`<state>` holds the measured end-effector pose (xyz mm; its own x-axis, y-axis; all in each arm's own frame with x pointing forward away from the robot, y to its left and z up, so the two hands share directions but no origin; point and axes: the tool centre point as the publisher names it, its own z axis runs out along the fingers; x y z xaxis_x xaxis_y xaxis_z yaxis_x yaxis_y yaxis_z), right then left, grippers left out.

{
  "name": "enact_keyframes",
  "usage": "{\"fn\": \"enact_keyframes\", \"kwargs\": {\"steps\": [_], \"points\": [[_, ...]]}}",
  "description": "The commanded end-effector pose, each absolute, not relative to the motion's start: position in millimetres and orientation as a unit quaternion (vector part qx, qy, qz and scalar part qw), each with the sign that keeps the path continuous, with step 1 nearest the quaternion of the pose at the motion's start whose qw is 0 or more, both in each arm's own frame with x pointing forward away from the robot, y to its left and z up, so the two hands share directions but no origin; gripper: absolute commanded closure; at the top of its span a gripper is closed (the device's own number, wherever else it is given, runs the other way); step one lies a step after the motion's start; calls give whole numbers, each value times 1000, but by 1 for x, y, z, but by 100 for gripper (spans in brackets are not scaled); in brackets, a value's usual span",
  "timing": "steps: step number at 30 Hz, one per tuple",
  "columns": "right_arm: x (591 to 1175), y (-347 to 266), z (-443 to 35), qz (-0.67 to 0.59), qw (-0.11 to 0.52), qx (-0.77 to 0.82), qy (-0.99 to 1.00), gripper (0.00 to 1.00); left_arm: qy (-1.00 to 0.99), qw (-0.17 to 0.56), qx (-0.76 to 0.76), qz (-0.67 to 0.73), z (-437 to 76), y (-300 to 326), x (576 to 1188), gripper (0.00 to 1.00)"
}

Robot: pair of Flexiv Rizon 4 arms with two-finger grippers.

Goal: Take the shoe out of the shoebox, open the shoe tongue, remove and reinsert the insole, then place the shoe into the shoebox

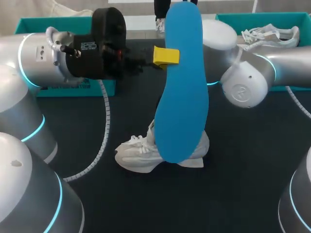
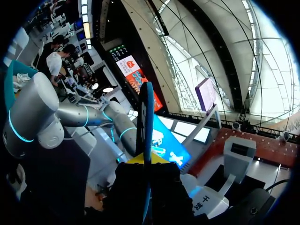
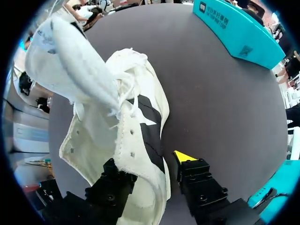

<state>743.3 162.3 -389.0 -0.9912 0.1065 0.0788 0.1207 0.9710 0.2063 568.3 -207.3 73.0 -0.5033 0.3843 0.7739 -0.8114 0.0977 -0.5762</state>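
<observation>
Insole [image 1: 183, 97], blue: clamped edge-on in left pincer [image 1: 165, 56], raised above tabletop [image 1: 243, 160]. Shoe [image 1: 141, 154], white: on tabletop below, right pincer [image 3: 149, 169] at its collar, grip cannot be told. Risk: if shoe shifts, insole may buckle or snag on reinsertion.

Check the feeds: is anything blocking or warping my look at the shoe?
Head view: the blue insole, held up close to the camera in the left gripper, hides part of the white shoe. Left wrist view: bright backlight behind the edge-on insole. Right wrist view: fisheye bends the table edge; shoe evenly lit, its lower part partly hidden by the gripper fingers.
</observation>
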Motion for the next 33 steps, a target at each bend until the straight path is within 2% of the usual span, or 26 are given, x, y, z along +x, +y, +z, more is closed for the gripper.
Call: {"fn": "enact_keyframes", "kwargs": {"steps": [1, 2, 3, 4, 11, 17, 20, 23, 33], "points": [[745, 168, -404, -99, 43, -61, -992, 65, -578, 463, 185, 647, 71, -207, 567, 100], [744, 166, -404, -97, 46, -67, -992, 74, -578, 463, 185, 647, 71, -207, 567, 100], [743, 165, -404, -91, 48, -69, -992, 92, -578, 463, 185, 647, 71, -207, 567, 100], [742, 164, -403, -87, 49, -71, -992, 100, -578, 463, 185, 647, 71, -207, 567, 100], [732, 154, -393, -68, 63, -100, -991, 100, -578, 463, 185, 647, 71, -207, 567, 100], [717, 138, -375, -88, 94, -269, -954, 100, -578, 463, 185, 647, 71, -207, 567, 100], [710, 128, -365, -145, 76, -354, -921, 100, -578, 463, 185, 647, 71, -207, 567, 100], [708, 126, -358, -128, 70, -409, -901, 100, -578, 463, 185, 647, 71, -207, 567, 100], [704, 124, -357, -140, 51, -454, -878, 100, -578, 463, 185, 647, 71, -207, 567, 100]]}}
